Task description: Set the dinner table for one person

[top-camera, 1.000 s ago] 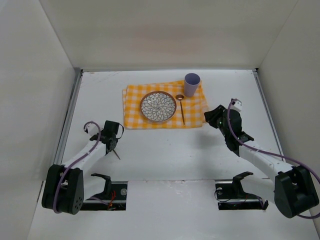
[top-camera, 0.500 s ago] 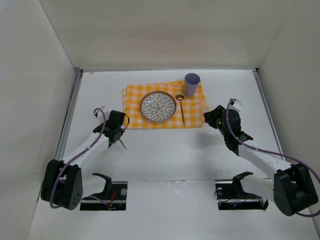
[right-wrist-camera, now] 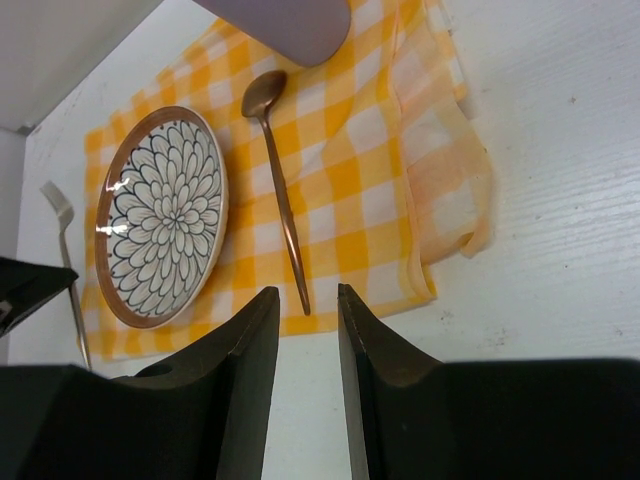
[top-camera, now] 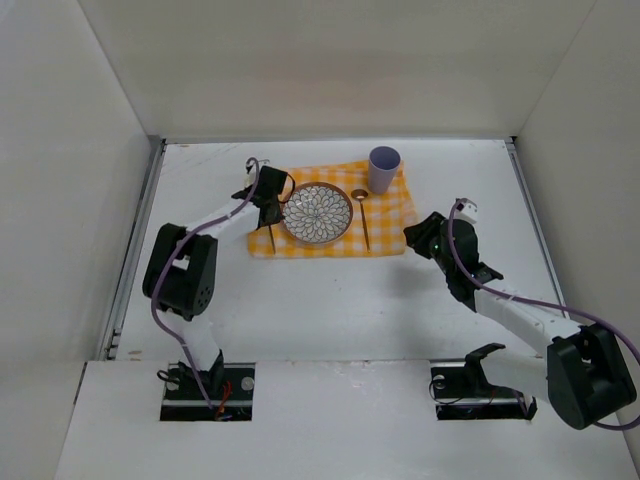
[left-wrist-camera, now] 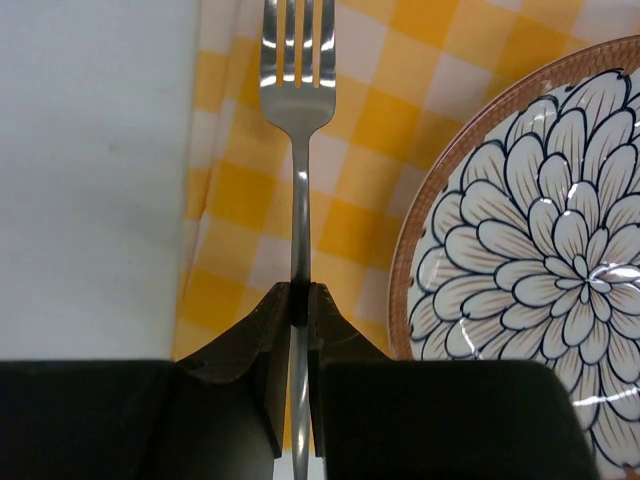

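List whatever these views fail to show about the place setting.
Left wrist view: the lower handle of the fork is hidden by the fingers of the left end effector and cut by the bottom edge.
Left wrist view: the plate is cut off by the right edge.
Right wrist view: the cup is cut off by the top edge.
Top view: whether the fork rests on the cloth is too small to tell.

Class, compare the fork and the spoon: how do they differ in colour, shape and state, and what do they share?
The fork is silver with tines; the spoon is copper-coloured with a rounded bowl. The fork is pinched in the left gripper, left of the plate; the spoon lies free, right of it. Both are over the checked cloth, lengthwise beside the plate.
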You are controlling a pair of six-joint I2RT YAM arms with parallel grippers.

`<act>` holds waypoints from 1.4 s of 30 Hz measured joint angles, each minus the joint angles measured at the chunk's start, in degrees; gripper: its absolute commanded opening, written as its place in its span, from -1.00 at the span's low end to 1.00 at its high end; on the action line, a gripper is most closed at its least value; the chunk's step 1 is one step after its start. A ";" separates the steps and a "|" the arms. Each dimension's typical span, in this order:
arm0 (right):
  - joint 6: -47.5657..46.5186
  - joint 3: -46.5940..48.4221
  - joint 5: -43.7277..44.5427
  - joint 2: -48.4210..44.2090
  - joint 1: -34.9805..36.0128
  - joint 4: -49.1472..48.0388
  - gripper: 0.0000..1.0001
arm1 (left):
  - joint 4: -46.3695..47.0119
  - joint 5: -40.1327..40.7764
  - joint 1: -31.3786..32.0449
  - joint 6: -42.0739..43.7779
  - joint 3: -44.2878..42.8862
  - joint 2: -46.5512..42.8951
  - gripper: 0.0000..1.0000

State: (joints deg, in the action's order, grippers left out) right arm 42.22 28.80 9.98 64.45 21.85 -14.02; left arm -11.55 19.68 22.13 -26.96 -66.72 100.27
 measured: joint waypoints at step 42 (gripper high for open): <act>-0.63 0.39 0.59 0.74 0.42 -0.22 -0.28 | 9.01 2.82 3.23 -4.15 16.81 -27.91 -0.18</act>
State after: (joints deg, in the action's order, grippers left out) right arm 41.58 29.19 10.57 65.19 22.26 -14.24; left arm -2.55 22.50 25.36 -31.11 -49.91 72.36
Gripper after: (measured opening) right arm 0.420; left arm 0.404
